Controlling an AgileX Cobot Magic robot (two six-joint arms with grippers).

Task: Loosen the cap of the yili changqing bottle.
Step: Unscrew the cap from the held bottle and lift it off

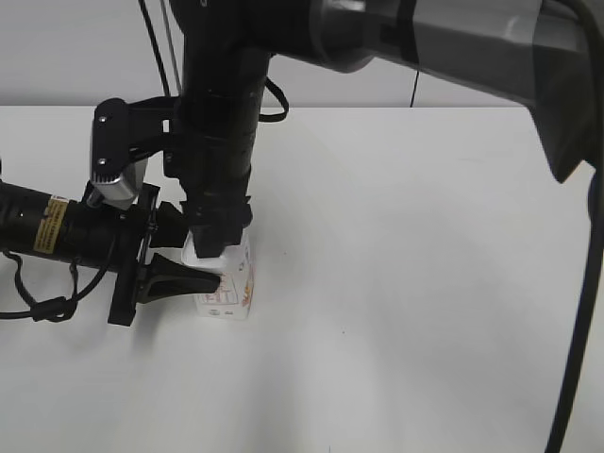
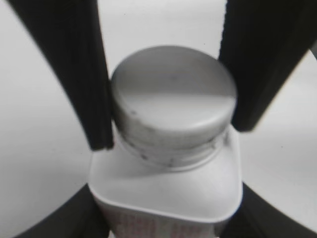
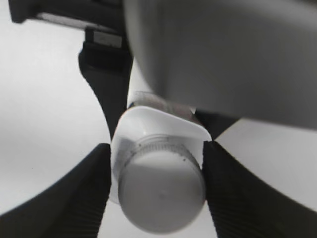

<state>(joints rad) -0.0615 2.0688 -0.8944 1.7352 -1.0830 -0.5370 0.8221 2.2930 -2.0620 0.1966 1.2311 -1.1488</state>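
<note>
Now, look between your right gripper [image 3: 154, 186] fingers — the cap [image 3: 161, 196] sits there, being let go. Below it, your left gripper [image 1: 193, 257] clamps the yili changqing bottle [image 1: 231, 283] body, upright on the table [image 1: 425, 283]. Red label print faces outward — too small to read.

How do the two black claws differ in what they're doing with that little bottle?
The left end effector reaches in sideways and clamps the bottle by its square body; the right end effector comes down from above and opens around the cap. So the left grips lower, the right lets go higher up. Both are black, but only the left grips the upright bottle.
</note>
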